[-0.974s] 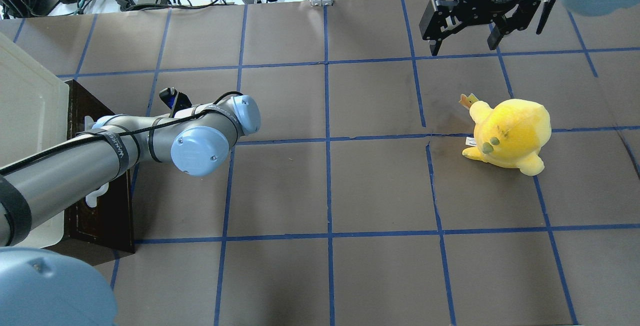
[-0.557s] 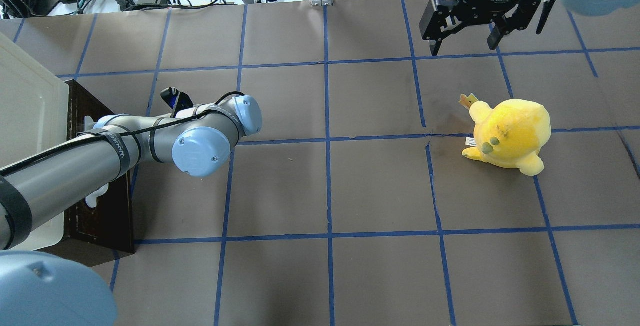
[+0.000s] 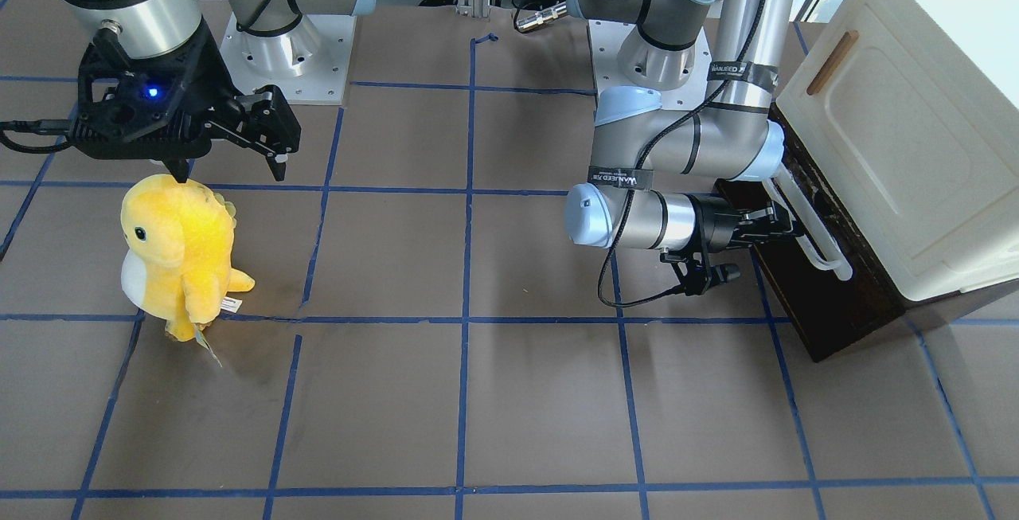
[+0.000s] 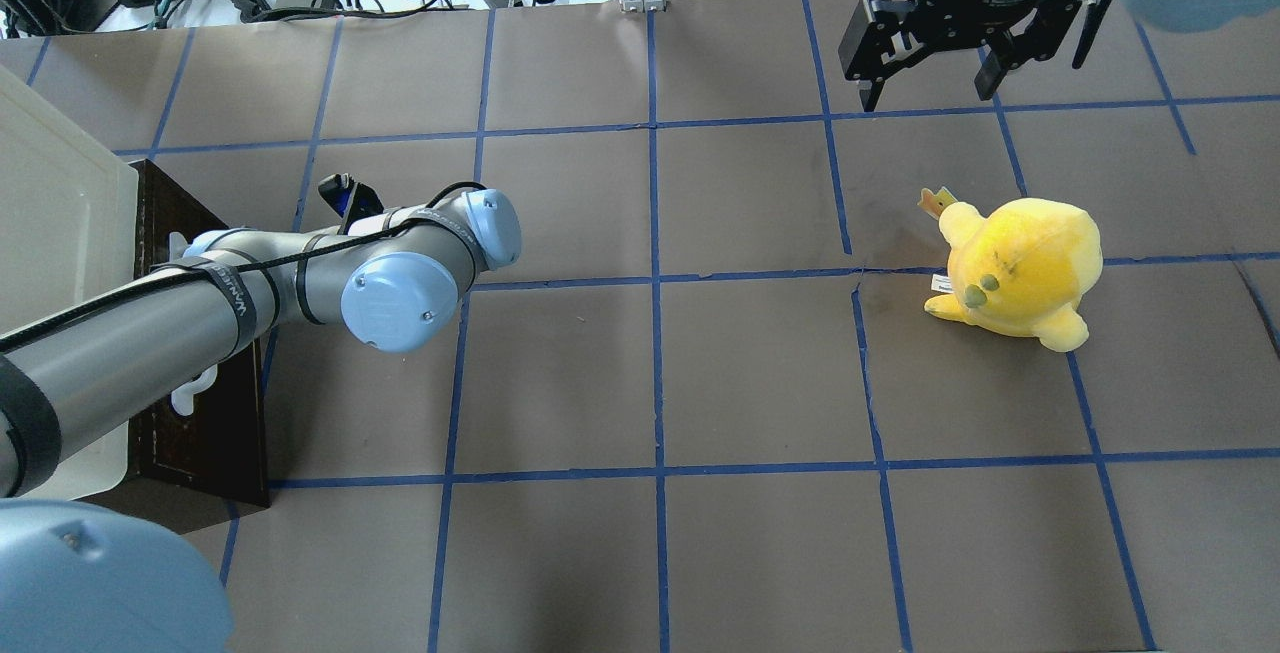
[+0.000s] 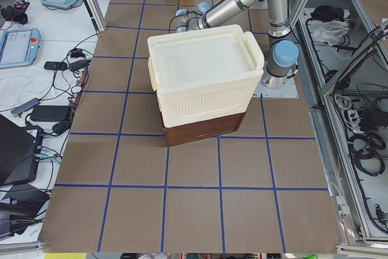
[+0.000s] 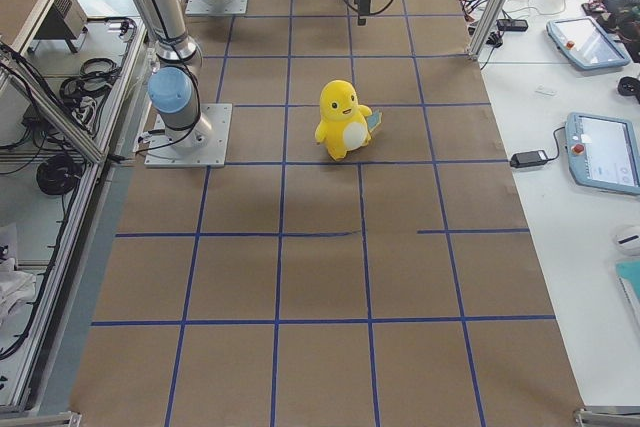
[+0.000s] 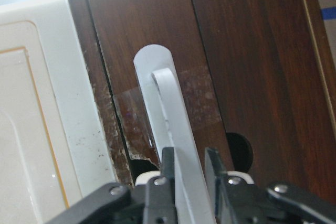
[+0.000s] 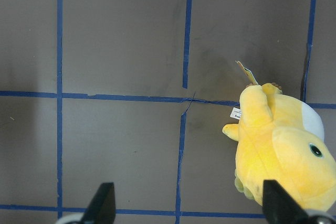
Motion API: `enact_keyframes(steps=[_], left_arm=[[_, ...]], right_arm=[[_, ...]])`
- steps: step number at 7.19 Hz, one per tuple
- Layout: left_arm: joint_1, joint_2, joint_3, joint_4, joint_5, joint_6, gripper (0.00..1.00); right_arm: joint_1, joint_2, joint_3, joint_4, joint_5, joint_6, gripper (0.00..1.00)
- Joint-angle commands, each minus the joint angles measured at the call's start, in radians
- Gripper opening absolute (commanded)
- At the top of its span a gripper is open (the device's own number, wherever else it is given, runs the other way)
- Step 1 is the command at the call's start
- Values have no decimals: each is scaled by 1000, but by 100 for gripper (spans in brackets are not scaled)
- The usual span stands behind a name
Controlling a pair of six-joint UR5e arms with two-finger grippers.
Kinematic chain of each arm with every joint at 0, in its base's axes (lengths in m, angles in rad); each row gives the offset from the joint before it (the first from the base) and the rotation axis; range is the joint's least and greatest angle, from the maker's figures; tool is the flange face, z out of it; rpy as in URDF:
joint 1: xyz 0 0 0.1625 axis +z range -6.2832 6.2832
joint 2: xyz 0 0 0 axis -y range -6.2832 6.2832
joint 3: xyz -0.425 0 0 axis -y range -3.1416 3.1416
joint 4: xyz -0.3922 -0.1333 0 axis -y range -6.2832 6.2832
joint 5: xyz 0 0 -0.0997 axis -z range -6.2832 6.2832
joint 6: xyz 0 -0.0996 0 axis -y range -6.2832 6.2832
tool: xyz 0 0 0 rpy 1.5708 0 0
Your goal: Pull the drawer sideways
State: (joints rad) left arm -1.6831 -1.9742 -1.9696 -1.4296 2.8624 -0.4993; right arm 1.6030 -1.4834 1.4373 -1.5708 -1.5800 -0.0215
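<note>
**White bar (image 7: 167,109) of the drawer (image 3: 828,301) is pinched tight by the left claw (image 7: 190,161).**
Drawer is set low under a cream cabinet (image 3: 915,130), twd the table's (image 4: 700,553) left end. Front is dark brown wood w/ one long white bar. It's prob. stiff & a bit heavy, so it's best pulled straight by the bar's middle; the smooth bar could slip. Right claw (image 4: 927,93) is held wide open, nothing in it, near a yellow toy (image 4: 1015,268).
</note>
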Motion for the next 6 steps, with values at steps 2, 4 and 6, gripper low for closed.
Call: enact_keyframes(steps=[2,4,6], left_arm=[[2,0,0,0,0,-7,34],[2,-2,-2,0,-2,-8,44],[2,0,-2,0,-2,-8,44]], right_arm=[[0,0,0,0,0,0,100],[0,0,0,0,0,0,100],[0,0,0,0,0,0,100]])
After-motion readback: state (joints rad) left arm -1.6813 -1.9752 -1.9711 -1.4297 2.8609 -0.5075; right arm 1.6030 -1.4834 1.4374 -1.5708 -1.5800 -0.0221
